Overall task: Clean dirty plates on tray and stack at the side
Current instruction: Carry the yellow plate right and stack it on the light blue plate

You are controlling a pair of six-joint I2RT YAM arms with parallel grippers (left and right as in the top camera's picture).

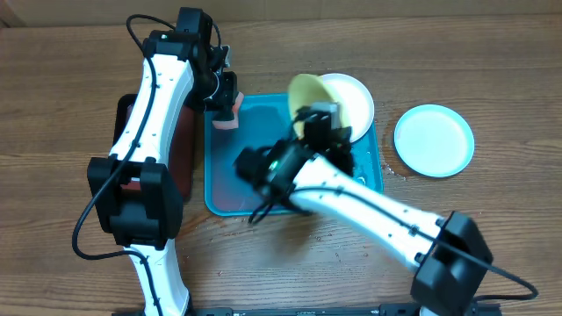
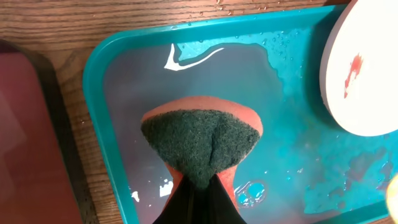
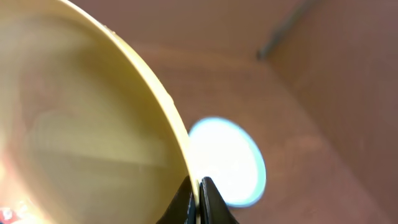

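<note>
The left gripper (image 2: 198,186) pinched a sponge (image 2: 200,142) over the tray (image 2: 98,62) at its upper-left corner; the right gripper (image 3: 199,190) clamped the tilted yellow-green plate (image 3: 81,124) by its rim.

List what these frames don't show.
- Yellow plate face: right wrist, blurred, too close; smear unclear.
- White plate: left wrist, cut by frame edge; overhead, partly behind yellow plate.
- Tray middle: overhead, under right arm.
- Blue plate: right wrist, blurred.
</note>
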